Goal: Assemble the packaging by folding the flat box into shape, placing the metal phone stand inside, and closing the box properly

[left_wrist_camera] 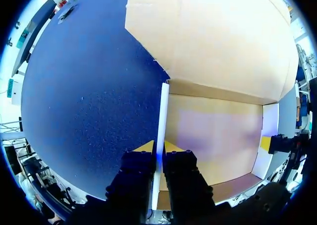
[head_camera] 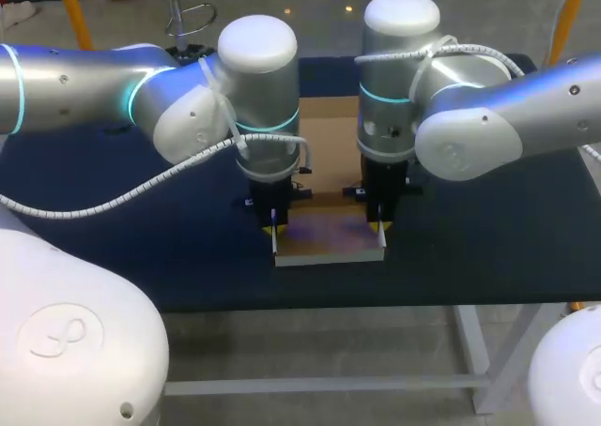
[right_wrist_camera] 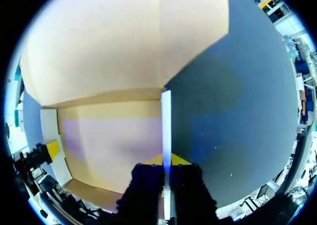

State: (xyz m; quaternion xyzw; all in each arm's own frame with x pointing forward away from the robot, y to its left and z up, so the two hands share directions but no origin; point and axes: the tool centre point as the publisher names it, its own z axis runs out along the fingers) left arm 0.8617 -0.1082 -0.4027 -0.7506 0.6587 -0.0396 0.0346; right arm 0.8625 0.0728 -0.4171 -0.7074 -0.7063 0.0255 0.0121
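Note:
The cardboard box (head_camera: 329,144) lies opened out on the dark blue table, brown inside with white outer faces. Its left side wall (left_wrist_camera: 162,111) stands upright, and my left gripper (left_wrist_camera: 159,148) is shut on that wall's top edge, one yellow tip on each face. My right gripper (right_wrist_camera: 166,159) is shut the same way on the upright right side wall (right_wrist_camera: 166,121). In the head view both grippers (head_camera: 274,227) (head_camera: 380,227) point straight down at the box's near end, with the box floor (head_camera: 329,236) between them. The large lid flap (left_wrist_camera: 213,31) lies flat beyond. No metal phone stand shows in any view.
The blue table cover (head_camera: 141,248) spreads bare to both sides of the box. The table's front edge (head_camera: 376,306) runs just below the box's near end. My arms' bulky wrists hide much of the box from above.

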